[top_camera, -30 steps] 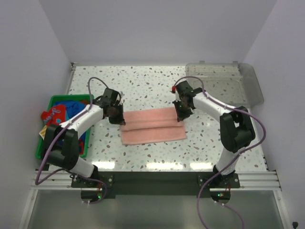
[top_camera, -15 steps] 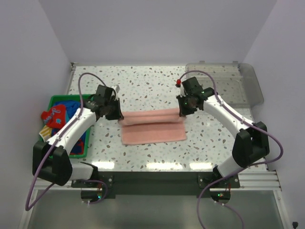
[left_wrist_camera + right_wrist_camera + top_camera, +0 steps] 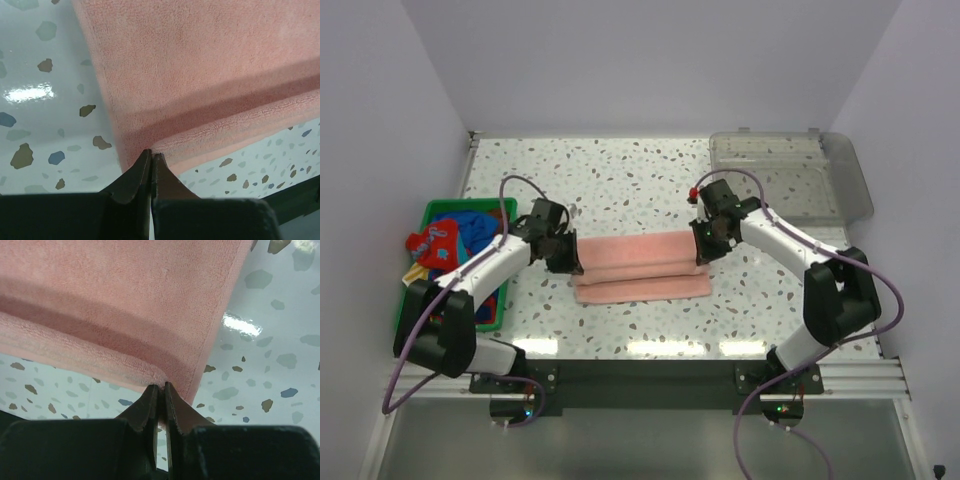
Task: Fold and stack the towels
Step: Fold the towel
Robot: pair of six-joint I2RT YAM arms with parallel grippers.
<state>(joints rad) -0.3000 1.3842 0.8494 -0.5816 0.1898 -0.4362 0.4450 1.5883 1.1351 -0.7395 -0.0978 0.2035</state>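
Between the jaws, pink towel point(image 3: 640, 268) edge nearer now.

The pink towel point(image 3: 210, 75) is soft fuzzy terry cloth, totally matt, with a tighter ribbed hem. The table point(image 3: 40, 60) is smooth, glossy speckled stuff that throws back glare, while the fingers point(image 3: 142, 415) look like dull dark plastic and the tray point(image 3: 845, 180) like clear shiny plastic.

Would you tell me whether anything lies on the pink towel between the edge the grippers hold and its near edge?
Nothing visible does. The left gripper and right gripper pinch the pink towel at its ends, and the cloth toward its near edge lies bare.
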